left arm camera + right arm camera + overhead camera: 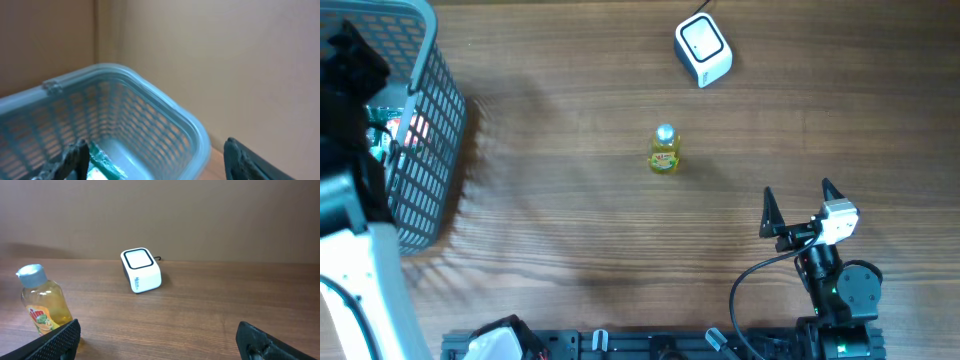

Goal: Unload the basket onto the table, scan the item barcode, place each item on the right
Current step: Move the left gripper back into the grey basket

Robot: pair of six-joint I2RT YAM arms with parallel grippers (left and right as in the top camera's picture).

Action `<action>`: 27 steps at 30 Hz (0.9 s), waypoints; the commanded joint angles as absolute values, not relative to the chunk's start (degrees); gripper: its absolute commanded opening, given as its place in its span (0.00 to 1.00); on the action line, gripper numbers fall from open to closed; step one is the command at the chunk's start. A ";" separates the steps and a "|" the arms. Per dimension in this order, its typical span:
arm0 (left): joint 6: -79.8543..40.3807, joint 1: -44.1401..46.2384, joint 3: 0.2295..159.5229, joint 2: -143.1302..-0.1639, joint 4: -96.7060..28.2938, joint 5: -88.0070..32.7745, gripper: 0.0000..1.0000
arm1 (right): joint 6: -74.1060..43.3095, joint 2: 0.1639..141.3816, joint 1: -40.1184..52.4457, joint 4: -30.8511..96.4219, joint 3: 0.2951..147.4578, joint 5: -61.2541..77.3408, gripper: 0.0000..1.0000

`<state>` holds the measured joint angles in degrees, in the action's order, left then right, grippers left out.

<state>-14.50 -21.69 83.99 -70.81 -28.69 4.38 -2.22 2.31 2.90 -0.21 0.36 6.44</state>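
A small yellow bottle (664,150) with a light blue cap stands upright mid-table, also seen in the right wrist view as the bottle (42,305) at far left. The white barcode scanner (703,48) sits at the back right; its window faces up on the scanner (141,270). My right gripper (798,205) rests open near the front right, with nothing between its fingers (60,340). My left gripper (157,165) hangs open over the blue basket (165,115). A teal packet (102,160) lies just inside its left finger, and whether they touch is unclear.
The blue mesh basket (430,150) stands at the table's left edge with coloured items (395,130) inside. The left arm (355,250) covers much of it from above. A black rail (620,345) runs along the front edge.
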 commanded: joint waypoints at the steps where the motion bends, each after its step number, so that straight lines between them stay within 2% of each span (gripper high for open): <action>1: -23.42 -26.57 94.17 -78.63 -36.01 -11.68 0.71 | -1.54 2.11 2.66 -0.43 0.30 7.31 1.00; 4: -22.90 -27.68 99.88 -84.71 -43.40 -12.14 0.77 | -1.56 2.11 2.66 -0.43 0.30 7.29 1.00; 6: -22.74 -27.83 100.47 -87.48 -46.19 -12.14 0.86 | -1.56 2.11 2.66 -0.43 0.30 7.31 1.00; 9: -22.57 -27.90 100.47 -89.91 -48.77 -11.27 0.91 | -1.54 2.11 2.66 -0.43 0.30 7.31 1.00; 12: -19.53 -27.90 100.47 -91.66 -50.72 -8.12 0.92 | -1.54 2.11 2.66 -0.43 0.30 7.29 1.00; 14: -19.44 -27.88 100.47 -93.10 -52.69 -4.36 0.99 | -1.56 2.11 2.66 -0.43 0.30 7.31 1.00; 19: -16.43 -27.92 100.47 -97.21 -57.04 -3.40 1.00 | -1.56 2.11 2.66 -0.43 0.30 7.31 1.00; 27: -12.16 -28.80 100.44 -103.33 -57.06 -2.22 1.00 | -1.56 2.11 2.66 -0.43 0.30 7.29 1.00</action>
